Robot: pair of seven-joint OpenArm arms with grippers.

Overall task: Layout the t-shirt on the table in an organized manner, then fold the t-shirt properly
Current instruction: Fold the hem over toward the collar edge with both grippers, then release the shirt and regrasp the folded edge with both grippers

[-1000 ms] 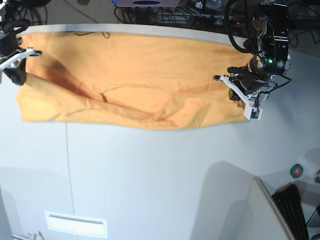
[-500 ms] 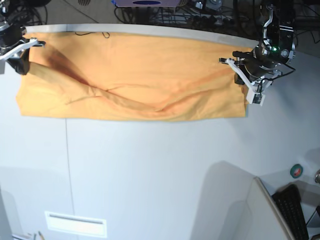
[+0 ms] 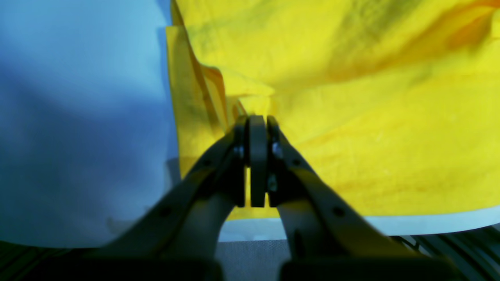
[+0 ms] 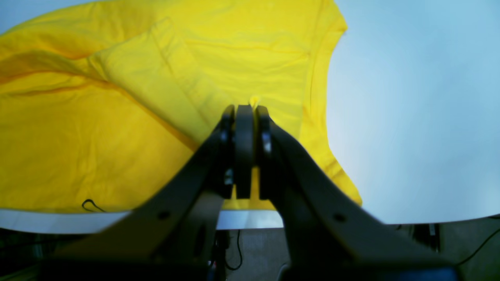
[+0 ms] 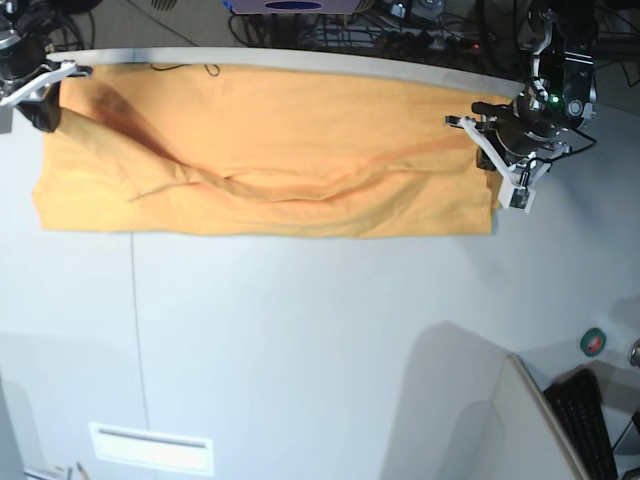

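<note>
Both claws are pinching the t-shirt [image 5: 265,150] along the frame's top: left claw [image 5: 497,135], right claw [image 5: 42,88]. Uneven pulling (cloth sagging mid-span) risks bunching it across the worktop [image 5: 300,340].

Background: tangled black cables [image 5: 400,35] beyond the far edge; black keyboard [image 5: 588,425], lower right; small round green-red object [image 5: 593,342], possibly tape.

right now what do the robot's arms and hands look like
Both arms are black with white hand pieces. The left hand sits on a black wrist showing a small green light and loose black cables. The right hand has a white bracket on a black body. Up close, the fingers are dark, tapered and dotted with screws.
</note>
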